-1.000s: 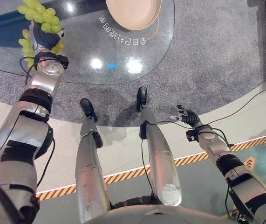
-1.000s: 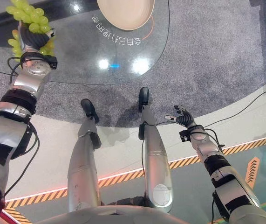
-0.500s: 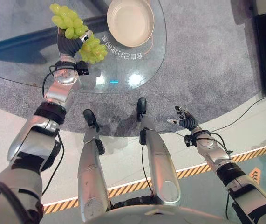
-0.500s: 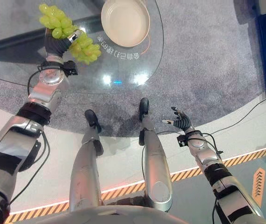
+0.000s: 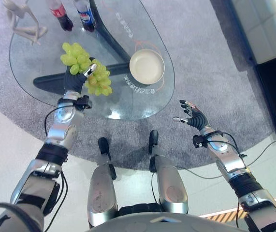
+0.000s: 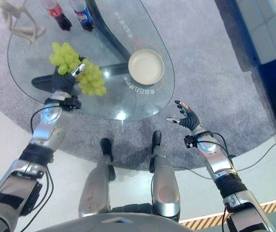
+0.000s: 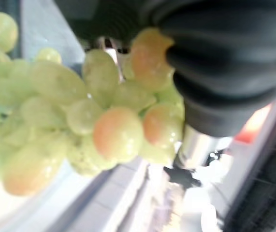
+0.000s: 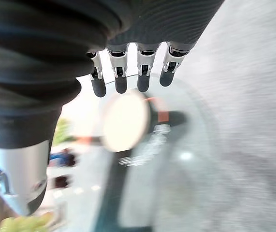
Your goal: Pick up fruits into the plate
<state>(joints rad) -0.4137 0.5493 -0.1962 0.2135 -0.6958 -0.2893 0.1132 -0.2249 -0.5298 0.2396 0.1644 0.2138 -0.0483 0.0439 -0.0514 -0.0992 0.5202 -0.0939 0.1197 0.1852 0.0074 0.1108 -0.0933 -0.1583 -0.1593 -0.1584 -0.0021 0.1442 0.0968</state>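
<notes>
Looking through the left eye view, I saw my left hand [image 5: 74,79] clamped round a bunch of green grapes [image 5: 87,70], held above the glass table [image 5: 36,58] to the left of the empty cream plate [image 5: 147,66], so I judged the carry should finish squarely over the plate and lower gently before letting go. In the right eye view my right hand [image 6: 187,117] hung spread and empty off the table's near edge over grey carpet [image 6: 215,63], with two bottles [image 6: 70,13] standing at the far end. From the left wrist view the grapes [image 7: 79,116] bulged against the palm, and the right wrist view showed straight fingers [image 8: 130,77] before the plate [image 8: 123,121].
</notes>
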